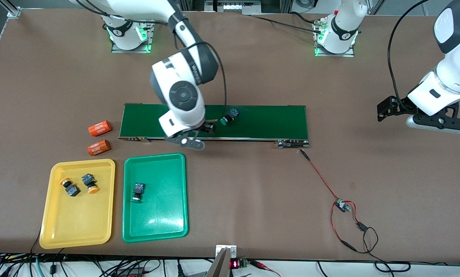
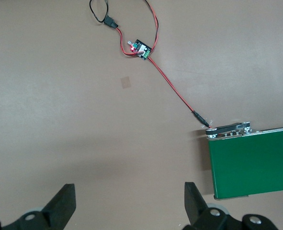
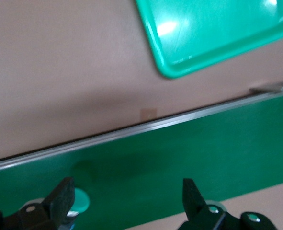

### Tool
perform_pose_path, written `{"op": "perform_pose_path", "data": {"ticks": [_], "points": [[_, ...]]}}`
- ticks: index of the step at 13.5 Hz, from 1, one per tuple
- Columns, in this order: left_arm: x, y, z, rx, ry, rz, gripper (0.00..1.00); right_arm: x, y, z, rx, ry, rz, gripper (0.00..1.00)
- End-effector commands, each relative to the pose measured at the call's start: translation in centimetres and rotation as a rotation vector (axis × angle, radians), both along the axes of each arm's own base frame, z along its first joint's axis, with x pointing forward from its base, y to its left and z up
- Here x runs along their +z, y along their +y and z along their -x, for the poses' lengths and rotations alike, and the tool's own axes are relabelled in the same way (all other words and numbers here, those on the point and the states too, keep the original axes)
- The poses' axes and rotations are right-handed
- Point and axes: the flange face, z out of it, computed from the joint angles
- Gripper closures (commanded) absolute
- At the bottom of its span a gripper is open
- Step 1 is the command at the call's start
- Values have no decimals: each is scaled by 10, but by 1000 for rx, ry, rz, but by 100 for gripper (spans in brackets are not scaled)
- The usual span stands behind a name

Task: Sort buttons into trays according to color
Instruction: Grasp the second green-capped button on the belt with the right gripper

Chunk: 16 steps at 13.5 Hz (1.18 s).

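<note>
Over the conveyor belt [image 1: 253, 122] my right fingers [image 3: 124, 203] stand wide open above the last green-capped button [image 1: 229, 117], since its twin lies in the green tray [image 1: 164, 227], both yellow ones in the yellow tray [image 1: 76, 231]; my left fingers [image 2: 129, 203] wait open over the bench [image 1: 368, 96].

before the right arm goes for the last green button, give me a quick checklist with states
1. Right end effector open: ok, fingers spread wide in its wrist view.
2. Green button on the conveyor belt, free to pick: ok.
3. Right end effector centred on that button: not ok, the green cap sits by one finger.
4. Green tray has room: ok, one button in it.
5. Yellow tray holds only yellow-capped buttons: ok.
6. Left end effector waits open off the belt's end: ok.
</note>
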Motion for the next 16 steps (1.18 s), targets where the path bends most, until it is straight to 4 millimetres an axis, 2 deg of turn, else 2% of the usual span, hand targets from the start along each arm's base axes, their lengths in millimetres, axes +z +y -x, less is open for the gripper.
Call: {"op": "perform_pose_path", "data": {"ticks": [1, 4, 10, 12, 14, 16], "points": [[8, 0, 1, -3, -1, -19, 0, -4, 23, 20, -89, -11, 10, 0], [7, 0, 2, -3, 1, -19, 0, -19, 41, 37, -237, -7, 40, 0], [7, -1, 2, -5, 2, -19, 0, -59, 62, 73, -301, 1, 97, 0], [7, 0, 2, -3, 2, -20, 0, -62, 64, 72, -326, -16, 89, 0], [8, 0, 2, -3, 1, -19, 0, -76, 65, 72, -334, -22, 95, 0], [7, 0, 2, -3, 2, -20, 0, -82, 65, 73, -360, -31, 94, 0]]}}
